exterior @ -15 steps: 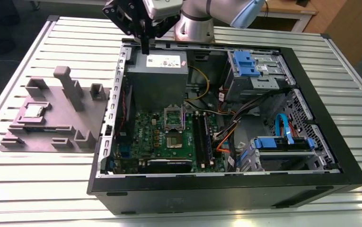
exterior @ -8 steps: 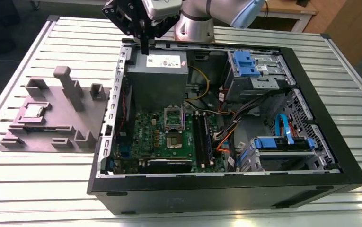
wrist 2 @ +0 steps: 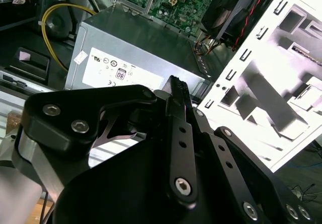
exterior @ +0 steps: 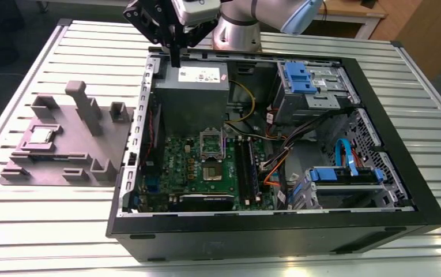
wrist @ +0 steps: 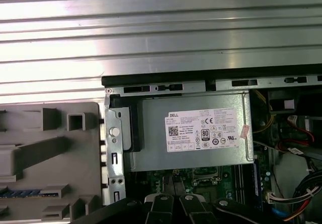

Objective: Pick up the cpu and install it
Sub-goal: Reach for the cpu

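cpu (exterior: 42,135): small silvery square lying flat in a recess of the grey block (exterior: 89,156), on the slatted surface (exterior: 51,219) at the exterior view's left, untouched.

pincer (exterior: 176,57): fingers pressed together on nothing, hanging over the power supply (exterior: 193,86) at the far left corner of the open computer case (exterior: 282,231), well apart from the cpu.

socket (exterior: 213,154): on the green board (exterior: 204,173); its frame seems open, though that is hard to tell.

Hazards, as judged: upright posts beside the recess may catch a descending finger. A thin flat chip may tilt or slip in an edge grip. A skewed landing may damage the socket contacts.
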Motion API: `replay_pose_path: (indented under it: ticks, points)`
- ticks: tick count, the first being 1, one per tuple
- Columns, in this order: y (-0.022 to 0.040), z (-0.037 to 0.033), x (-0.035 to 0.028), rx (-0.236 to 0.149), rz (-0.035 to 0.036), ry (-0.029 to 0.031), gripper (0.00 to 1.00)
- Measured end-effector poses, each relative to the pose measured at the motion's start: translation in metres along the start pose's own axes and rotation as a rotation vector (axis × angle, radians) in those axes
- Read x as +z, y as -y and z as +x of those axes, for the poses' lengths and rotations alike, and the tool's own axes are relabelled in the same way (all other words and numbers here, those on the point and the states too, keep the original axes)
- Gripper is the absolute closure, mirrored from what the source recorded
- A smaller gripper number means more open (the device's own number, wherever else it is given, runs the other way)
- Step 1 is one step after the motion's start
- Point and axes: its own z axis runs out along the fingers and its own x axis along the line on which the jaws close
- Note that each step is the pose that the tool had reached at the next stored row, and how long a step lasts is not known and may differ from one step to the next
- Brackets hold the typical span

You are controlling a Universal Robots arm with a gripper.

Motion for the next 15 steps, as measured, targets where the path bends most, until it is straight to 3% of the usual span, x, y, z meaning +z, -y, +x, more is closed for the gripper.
replay_pose_path:
  ticks: [15]
  points:
    - [0.0002, 0.0019, 0.0013, 0.000, 0.0002, -0.0029, 0.89]
